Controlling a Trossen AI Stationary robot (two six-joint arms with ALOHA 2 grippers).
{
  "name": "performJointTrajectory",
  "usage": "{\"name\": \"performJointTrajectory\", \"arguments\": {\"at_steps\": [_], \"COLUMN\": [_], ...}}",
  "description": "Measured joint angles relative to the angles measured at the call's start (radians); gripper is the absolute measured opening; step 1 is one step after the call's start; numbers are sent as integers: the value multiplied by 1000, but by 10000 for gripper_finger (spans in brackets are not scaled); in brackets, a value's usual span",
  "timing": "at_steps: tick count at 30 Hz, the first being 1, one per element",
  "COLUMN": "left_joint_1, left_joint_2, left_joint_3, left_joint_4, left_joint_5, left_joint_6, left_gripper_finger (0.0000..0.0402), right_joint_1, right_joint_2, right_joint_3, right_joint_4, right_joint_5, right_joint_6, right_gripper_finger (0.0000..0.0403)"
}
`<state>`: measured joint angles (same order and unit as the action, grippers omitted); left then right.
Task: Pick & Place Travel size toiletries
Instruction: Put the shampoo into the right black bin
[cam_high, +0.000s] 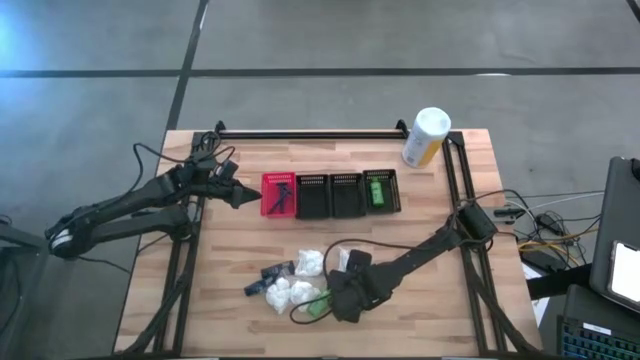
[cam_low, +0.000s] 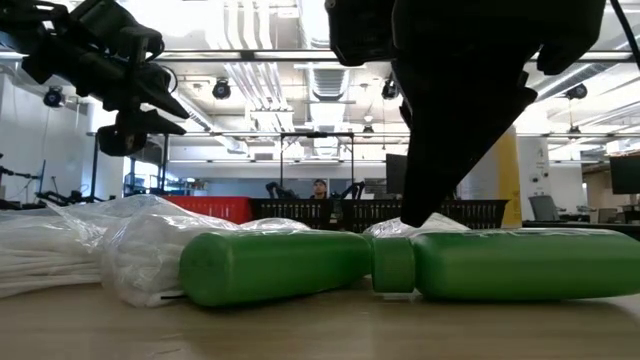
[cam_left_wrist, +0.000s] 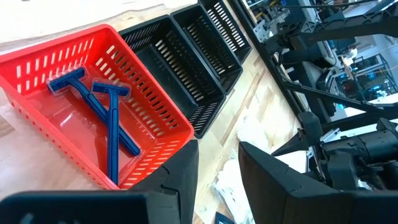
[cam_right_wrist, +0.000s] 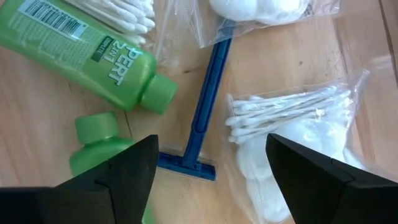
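The toiletries lie in a loose pile on the table's near middle: white plastic-wrapped bundles of cotton swabs (cam_right_wrist: 292, 109) and cotton balls (cam_high: 308, 262), two green bottles (cam_right_wrist: 81, 46) (cam_low: 270, 268) lying on their sides, and a blue razor (cam_right_wrist: 205, 106) lying flat between them. My right gripper (cam_right_wrist: 211, 177) hangs open over this pile (cam_high: 335, 298), a finger on each side of the razor's head, touching nothing. My left gripper (cam_left_wrist: 217, 180) is open and empty just left of the red basket (cam_high: 278, 194), which holds two blue razors (cam_left_wrist: 102, 109).
Three black baskets (cam_high: 330, 194) stand in a row right of the red one; the rightmost holds a green bottle (cam_high: 378, 190). A white-and-yellow canister (cam_high: 425, 137) stands at the far right. A black rail (cam_high: 310, 131) runs along the far edge. Cables lie near the right arm.
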<state>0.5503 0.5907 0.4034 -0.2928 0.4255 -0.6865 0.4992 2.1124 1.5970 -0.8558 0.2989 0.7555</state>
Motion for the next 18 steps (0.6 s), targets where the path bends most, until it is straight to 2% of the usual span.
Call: {"name": "performJointTrajectory", "arguments": {"at_steps": [18], "left_joint_1": [0], "left_joint_2": [0], "left_joint_3": [0], "left_joint_4": [0], "left_joint_5": [-1], "left_joint_6": [-2], "left_gripper_finger": [120], "right_joint_1": [-3], "right_joint_2": [0], "right_joint_3": [0], "right_joint_4": [11], "right_joint_5": [0], "right_joint_6": [0], "right_gripper_finger": [257]}}
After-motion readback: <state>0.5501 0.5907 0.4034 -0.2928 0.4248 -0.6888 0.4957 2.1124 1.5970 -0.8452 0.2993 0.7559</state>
